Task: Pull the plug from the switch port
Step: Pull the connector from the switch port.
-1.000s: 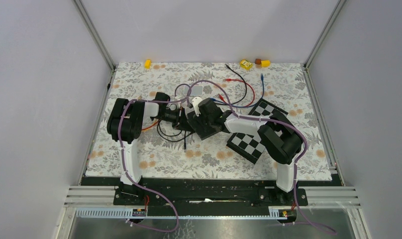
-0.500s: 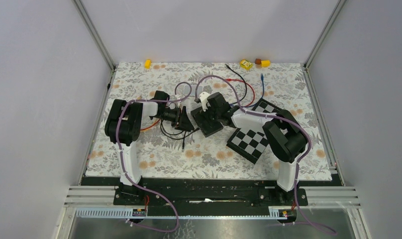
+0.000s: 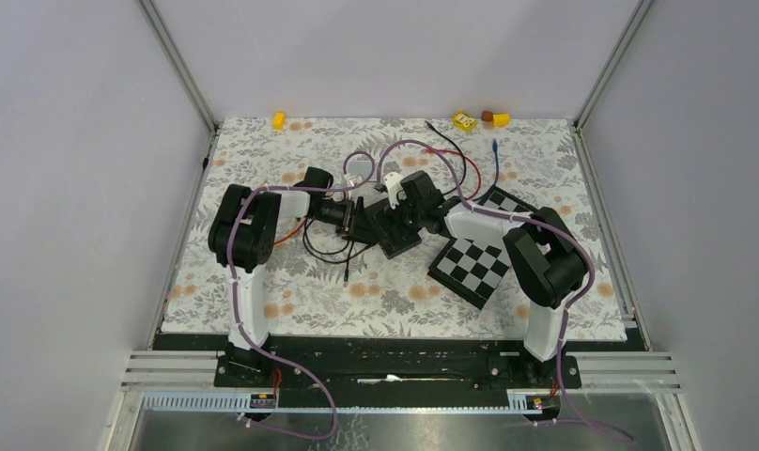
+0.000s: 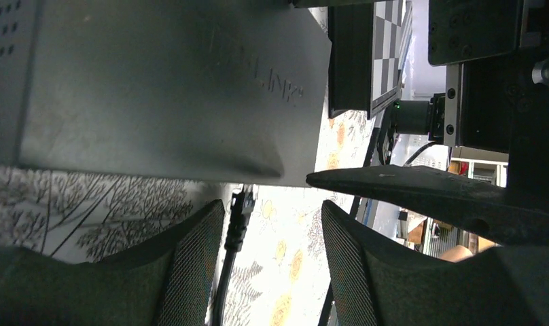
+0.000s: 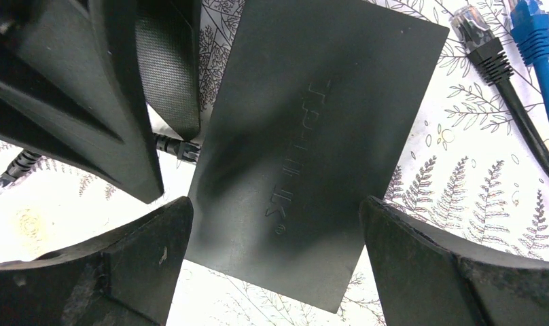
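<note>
**SWITCH AND PLUG: STATUS AT THE GRIPPERS**

Start at the near edge: left arm [image 3: 247, 282] and right arm [image 3: 545, 282], bolted side by side, both reaching forward and inward over the floral cloth [image 3: 263, 310]. Just ahead of the right arm, find the checkerboard [image 3: 470, 268] lying flat, near the switch. Left of that, note a black cable [image 3: 319, 252] looping across the cloth below the left gripper.

At mid-table, locate the switch [image 5: 312, 136], a flat dark box lying with its embossed logo face up, skewed to the table edges. Set astride it from the right: the right gripper [image 5: 277, 204], jaws at full spread, one of its fingers [image 5: 421, 265] at each long side. Cannot tell from either wrist view whether pressing on the case or merely flanking it.

Closing in from the left, at the switch's side face: the left gripper [image 4: 272, 224], jaws parted to a middling gap and clamped on nothing. Between its pads [image 4: 190, 265], find the plug [image 4: 239, 210], black, nose against the switch's side face, cable trailing back between the pads. Lies closer to one pad than the other; contact not determinable. Cannot tell whether seated in the switch or just clear of it, with that face hidden under the case edge.

Beyond the switch, note a loose black plug [image 5: 470, 24] and a blue plug [image 5: 530, 30] side by side on the cloth, with a red lead [image 3: 465, 167] curving nearby. At the far edge, a yellow block [image 3: 279, 119] on the left and yellow pieces [image 3: 465, 120] toward the right.
</note>
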You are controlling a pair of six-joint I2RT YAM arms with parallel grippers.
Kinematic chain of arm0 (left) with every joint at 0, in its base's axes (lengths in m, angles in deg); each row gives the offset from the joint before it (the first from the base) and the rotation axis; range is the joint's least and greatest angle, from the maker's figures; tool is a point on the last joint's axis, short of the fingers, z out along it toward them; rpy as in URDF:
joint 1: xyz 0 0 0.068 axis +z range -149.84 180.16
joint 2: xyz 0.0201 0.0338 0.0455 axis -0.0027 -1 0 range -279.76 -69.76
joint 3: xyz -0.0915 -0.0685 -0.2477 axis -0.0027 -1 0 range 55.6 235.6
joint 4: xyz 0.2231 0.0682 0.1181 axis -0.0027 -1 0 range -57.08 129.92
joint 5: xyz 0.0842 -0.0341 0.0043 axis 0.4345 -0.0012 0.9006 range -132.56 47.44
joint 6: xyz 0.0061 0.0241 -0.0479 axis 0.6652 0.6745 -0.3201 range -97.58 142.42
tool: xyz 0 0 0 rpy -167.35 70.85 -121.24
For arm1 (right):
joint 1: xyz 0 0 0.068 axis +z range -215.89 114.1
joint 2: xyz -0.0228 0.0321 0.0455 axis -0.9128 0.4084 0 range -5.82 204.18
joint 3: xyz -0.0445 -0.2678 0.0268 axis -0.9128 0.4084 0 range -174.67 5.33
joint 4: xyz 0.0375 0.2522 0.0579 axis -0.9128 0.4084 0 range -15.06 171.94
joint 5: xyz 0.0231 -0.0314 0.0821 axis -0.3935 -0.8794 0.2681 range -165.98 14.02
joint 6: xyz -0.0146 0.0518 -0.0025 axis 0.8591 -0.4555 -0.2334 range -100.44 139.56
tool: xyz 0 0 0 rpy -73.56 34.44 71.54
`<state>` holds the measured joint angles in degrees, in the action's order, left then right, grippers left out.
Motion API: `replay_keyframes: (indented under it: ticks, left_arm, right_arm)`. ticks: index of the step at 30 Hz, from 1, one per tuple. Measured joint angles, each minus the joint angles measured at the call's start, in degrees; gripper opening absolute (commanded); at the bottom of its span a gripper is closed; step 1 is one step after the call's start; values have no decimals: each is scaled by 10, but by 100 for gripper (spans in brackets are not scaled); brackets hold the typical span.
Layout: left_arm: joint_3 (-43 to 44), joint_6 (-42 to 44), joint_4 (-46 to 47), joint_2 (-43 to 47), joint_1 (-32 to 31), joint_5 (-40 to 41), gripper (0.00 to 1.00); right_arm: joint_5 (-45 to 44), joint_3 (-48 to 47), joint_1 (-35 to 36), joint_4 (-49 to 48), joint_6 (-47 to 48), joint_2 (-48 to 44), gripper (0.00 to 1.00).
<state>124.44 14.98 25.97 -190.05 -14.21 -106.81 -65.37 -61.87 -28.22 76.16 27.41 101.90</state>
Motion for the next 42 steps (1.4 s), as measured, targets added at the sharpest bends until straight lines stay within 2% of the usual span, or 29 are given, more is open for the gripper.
replay_keyframes:
  ticks: [6, 14, 23, 26, 35, 42]
  left_arm:
    - [5, -16, 28, -14, -10, -12, 53]
    - [0, -16, 50, -27, -10, -12, 31]
    - [0, -21, 61, -37, -9, -11, 15]
    - [0, -25, 62, -38, -9, -14, 1]
    - [5, -26, 56, -43, -8, -24, 0]
    - [37, 16, -9, -55, -8, -28, 0]
  right_arm:
    - [11, 0, -6, 0, 1, 0, 100]
    - [20, 0, -10, 0, 1, 0, 100]
    - [25, 0, -13, 0, 1, 0, 100]
    - [25, 0, -13, 0, 2, 0, 100]
    - [23, 0, -13, -3, 9, 2, 100]
    - [8, -7, -13, -20, 29, 16, 100]
